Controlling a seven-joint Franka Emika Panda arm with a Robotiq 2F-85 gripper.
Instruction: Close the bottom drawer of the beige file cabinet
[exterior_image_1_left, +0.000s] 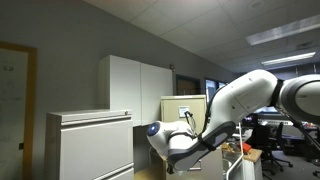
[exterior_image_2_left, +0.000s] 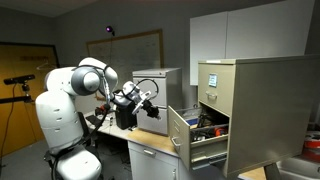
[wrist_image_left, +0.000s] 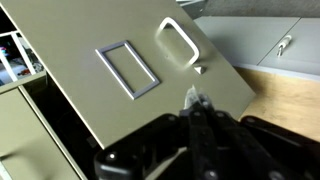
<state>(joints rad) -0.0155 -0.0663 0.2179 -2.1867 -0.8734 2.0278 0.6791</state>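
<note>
The beige file cabinet (exterior_image_2_left: 268, 100) looks matt painted metal; robot arm (exterior_image_2_left: 62, 108) glossy white.

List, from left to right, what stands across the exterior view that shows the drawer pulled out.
Orange-brown door → white robot arm → black end effector → pulled-out lower drawer → beige metal file cabinet.

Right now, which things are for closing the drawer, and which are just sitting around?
For the job:
beige file cabinet
its open drawer
drawer handle
gripper

Just sitting around:
pale grey cabinet
tall white cupboards
whiteboard
tripod
</note>
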